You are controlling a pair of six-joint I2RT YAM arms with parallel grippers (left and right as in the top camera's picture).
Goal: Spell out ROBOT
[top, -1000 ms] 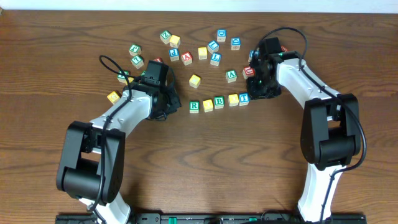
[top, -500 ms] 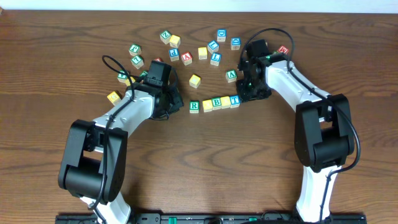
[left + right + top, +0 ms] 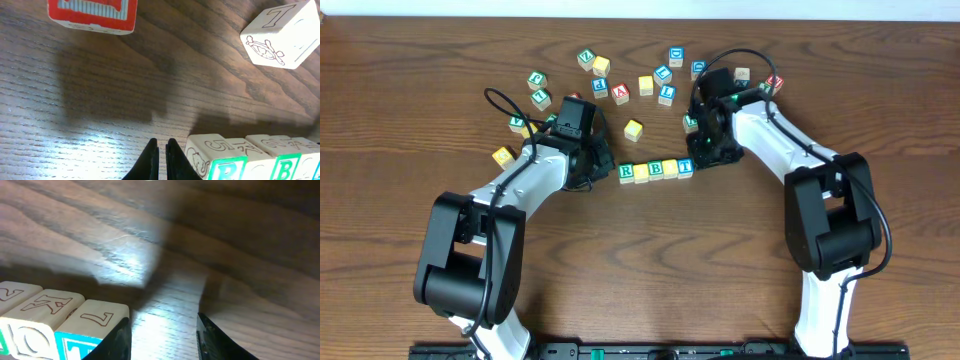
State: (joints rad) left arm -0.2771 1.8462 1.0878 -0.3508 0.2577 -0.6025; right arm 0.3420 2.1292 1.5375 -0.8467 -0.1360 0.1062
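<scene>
Five cubes stand in a tight row: green R (image 3: 626, 172), plain yellow (image 3: 641, 172), green B (image 3: 656, 170), plain yellow (image 3: 671, 168) and blue T (image 3: 685, 166). My left gripper (image 3: 609, 169) is shut and empty, its tips on the table just left of the R cube (image 3: 216, 161); the shut fingertips (image 3: 162, 151) sit beside that cube. My right gripper (image 3: 701, 159) is open at the row's right end. Its left finger (image 3: 121, 339) rests against the outer side of the T cube (image 3: 87, 329), and only bare wood lies between its fingers (image 3: 165, 336).
Several loose cubes are scattered behind the row: a yellow one (image 3: 634, 130), a red A (image 3: 620, 93), blue ones (image 3: 676, 56), green ones (image 3: 538, 80), a red one (image 3: 775, 83) and a yellow one (image 3: 503, 156). A red cube (image 3: 92, 15) and a pale cube (image 3: 280, 35) lie ahead of the left gripper.
My right gripper moved left against the T cube, sliding the row left and closing its gaps up to the left gripper. The left arm stayed still.
</scene>
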